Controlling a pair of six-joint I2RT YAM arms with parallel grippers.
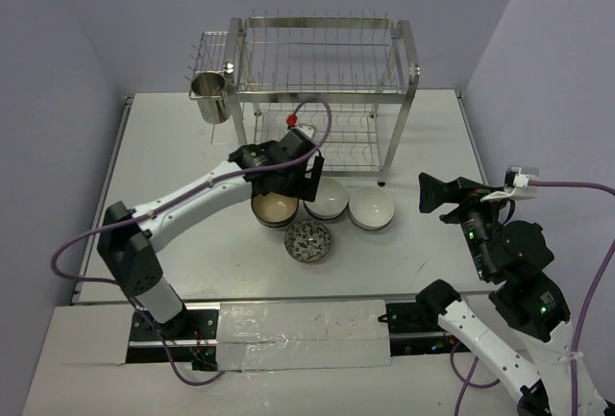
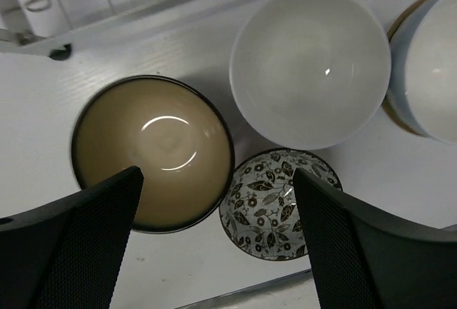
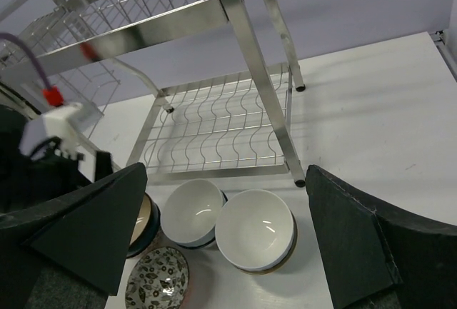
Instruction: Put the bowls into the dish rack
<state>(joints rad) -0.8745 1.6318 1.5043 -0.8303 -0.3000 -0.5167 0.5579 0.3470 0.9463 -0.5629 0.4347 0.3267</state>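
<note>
Across the far side of the white table [image 1: 173, 147] stands the dish rack [image 1: 322, 89], a two-tier frame of shiny steel wire with upright prongs along its top. A steel cup [image 1: 209, 96] sits in the side basket [image 1: 213, 51] on the rack's left end. Four bowls stand upright on the table just in front of the lower tier. They are a dark bowl with a brown inside [image 2: 153, 152], a white bowl [image 2: 310, 66] beside it, a second white bowl [image 2: 428, 59] further right, and a smaller bowl with a black-and-white leaf pattern [image 2: 278, 195] nearest the arms, close against the first two.

The left gripper [image 2: 216, 173] hangs above the group with its fingers spread wide and nothing between them, one finger over the brown-lined bowl and the other over the patterned one. The right gripper [image 3: 225, 173] is raised off to the right of the bowls and faces them and the rack, its fingers likewise spread and holding nothing. A small white connector [image 1: 520, 178] sits on the right arm, any print on it too small to read
</note>
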